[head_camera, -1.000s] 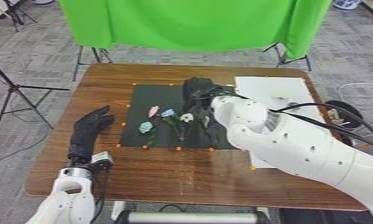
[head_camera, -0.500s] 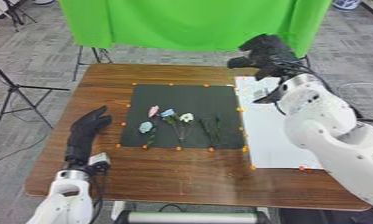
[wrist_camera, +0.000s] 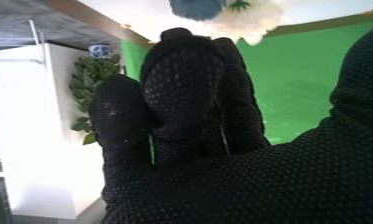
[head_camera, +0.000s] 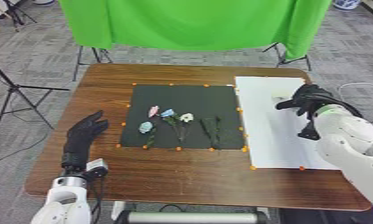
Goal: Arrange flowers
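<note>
White flower [head_camera: 186,117] | bloom far, long axis near-far | left hand [head_camera: 85,131], right hand [head_camera: 312,97]: fingers loose

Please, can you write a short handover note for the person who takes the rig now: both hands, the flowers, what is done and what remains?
Left hand: open, at the table's left side.
Right hand: fingers extended, over the white sheet.
Done: a blue bloom and a white bloom are at the white sheet; whether they touch the hand, I cannot tell.
Left: pink, blue, white and pale-blue blooms and green stems on the dark mat. Probably these go over next.
</note>
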